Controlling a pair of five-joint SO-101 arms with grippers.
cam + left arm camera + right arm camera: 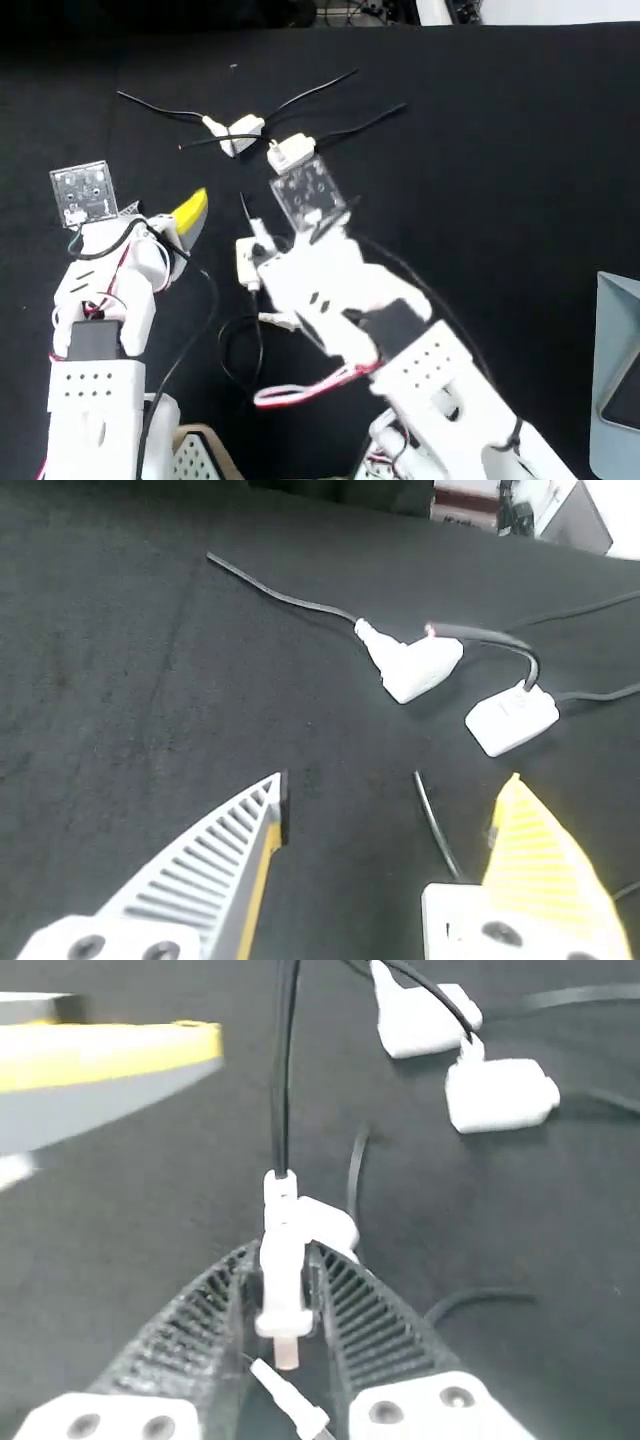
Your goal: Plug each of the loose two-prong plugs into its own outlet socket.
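The right arm's (pixel 330 290) jaws clench a white two-prong plug (pixel 282 1280) well above the desk (pixel 480 180). The left arm's (pixel 100 300) jaws hang released at its nine o'clock. Toward twelve o'clock lie two white blocks (pixel 418 665) (pixel 510 720), probably sockets. The next move is carrying the plug over and aligning its prongs.

White plug (pixel 283 1215) clamped upright in the right end effector (pixel 280 1255)!
Its black cord (pixel 285 1080) runs straight ahead; beyond, a nearer white block (pixel 500 1095) and a farther white block (pixel 420 1020) lie close together on the bench (pixel 150 1190), both corded.
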